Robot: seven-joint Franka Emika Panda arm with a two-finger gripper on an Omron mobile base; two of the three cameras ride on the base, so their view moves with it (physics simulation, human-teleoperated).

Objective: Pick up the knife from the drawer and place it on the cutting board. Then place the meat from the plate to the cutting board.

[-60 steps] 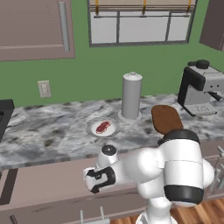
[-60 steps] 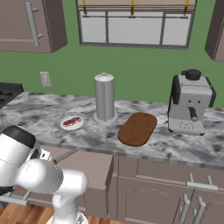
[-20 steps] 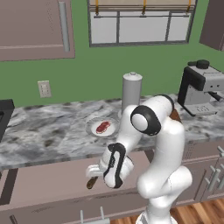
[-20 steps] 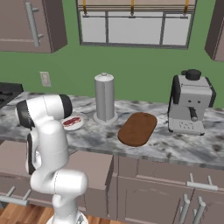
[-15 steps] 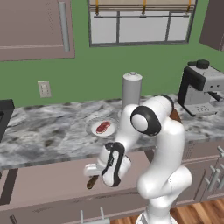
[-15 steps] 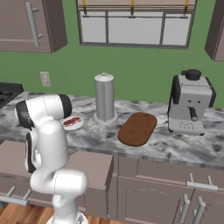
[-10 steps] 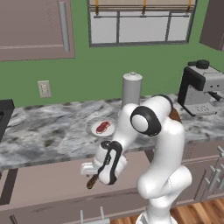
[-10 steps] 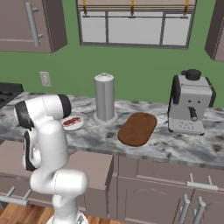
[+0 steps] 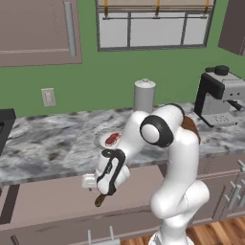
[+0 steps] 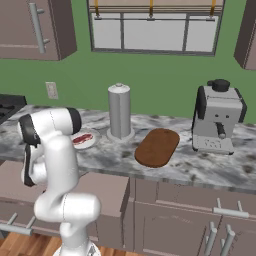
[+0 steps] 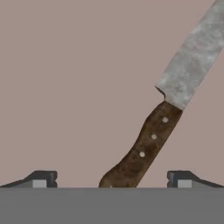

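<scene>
- Left base view: the hand (image 9: 98, 190) is slightly higher over the open drawer (image 9: 52, 198) than before; meat (image 9: 113, 139) lies on the plate (image 9: 101, 138).
- Right base view: the board (image 10: 157, 147) lies on the surface (image 10: 200, 170).
- Hand view: fingers (image 11: 42, 179) spread wide, holding nothing; the knife (image 11: 168, 100) lies on the drawer floor, handle between them, blade toward upper right.

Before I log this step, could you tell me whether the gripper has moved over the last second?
Yes: in the left base view the gripper has risen slightly towards the countertop edge.

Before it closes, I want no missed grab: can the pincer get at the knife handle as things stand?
Probably yes. The pincer is open, the knife lies flat in the drawer, its handle between the fingertips, nothing covering it.
</scene>
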